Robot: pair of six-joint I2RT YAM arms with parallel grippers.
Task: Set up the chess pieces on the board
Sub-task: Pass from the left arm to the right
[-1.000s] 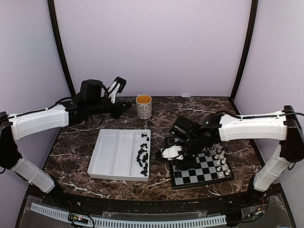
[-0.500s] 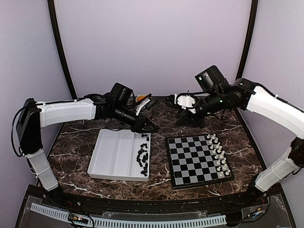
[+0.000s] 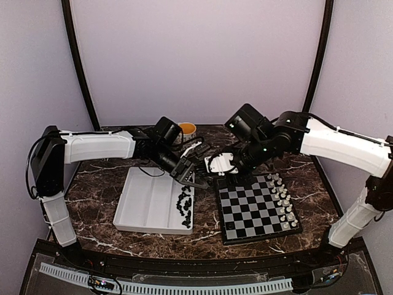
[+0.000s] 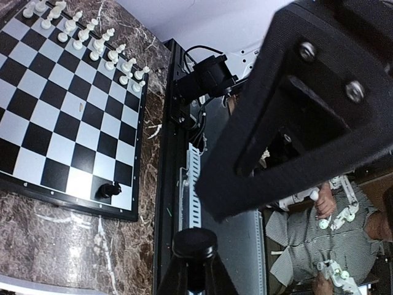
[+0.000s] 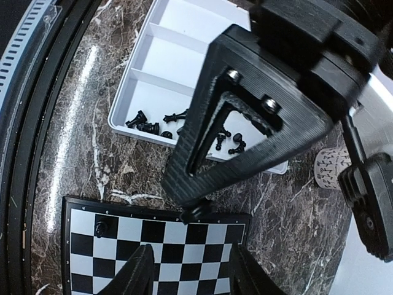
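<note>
Top external shows the left gripper (image 3: 195,178), closed, over the tray's (image 3: 144,200) far right corner just beyond the black pieces (image 3: 183,204), and the right gripper (image 3: 224,172) above the board's (image 3: 252,215) far left corner, white pieces (image 3: 281,198) lining its right edge. Left wrist: jaws shut, whether on anything I cannot tell, the board up-left with a lone piece (image 4: 110,189) near its corner. Right wrist: jaws apart over the board's rim, a dark shape (image 5: 196,212) at the upper fingertip too unclear to name, the lone piece off left.
</note>
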